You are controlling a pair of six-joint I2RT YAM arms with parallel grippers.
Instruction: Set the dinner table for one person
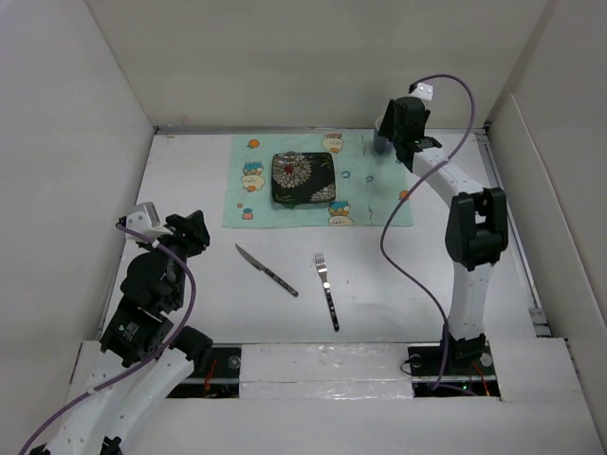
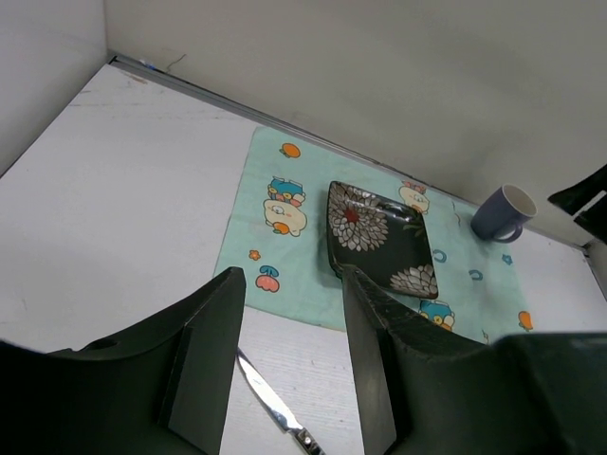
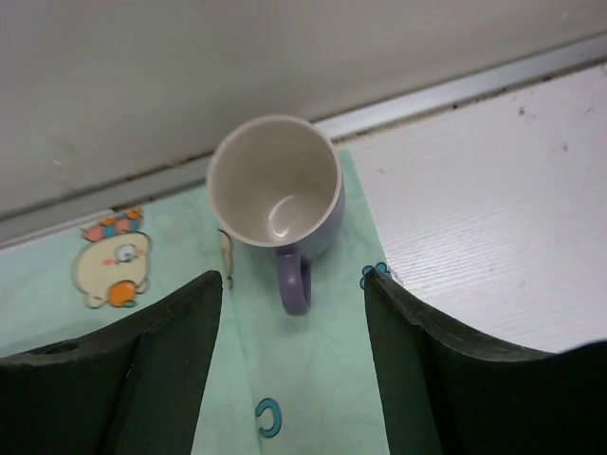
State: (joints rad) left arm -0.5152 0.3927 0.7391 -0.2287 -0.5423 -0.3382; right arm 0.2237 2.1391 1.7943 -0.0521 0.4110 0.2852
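1 mug point(image 3: 275, 185) | on cloth point(image 3: 318, 379) | just ahead of R gripper point(image 3: 292, 281)

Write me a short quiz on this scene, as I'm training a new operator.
1. True or false: the mug stands upright on the cloth.
2. The knife and fork lie: A. on the cloth; B. on the bare table; C. in the mug.
3. Which gripper hovers open above the mug?

Key:
1. True.
2. B.
3. The right gripper.
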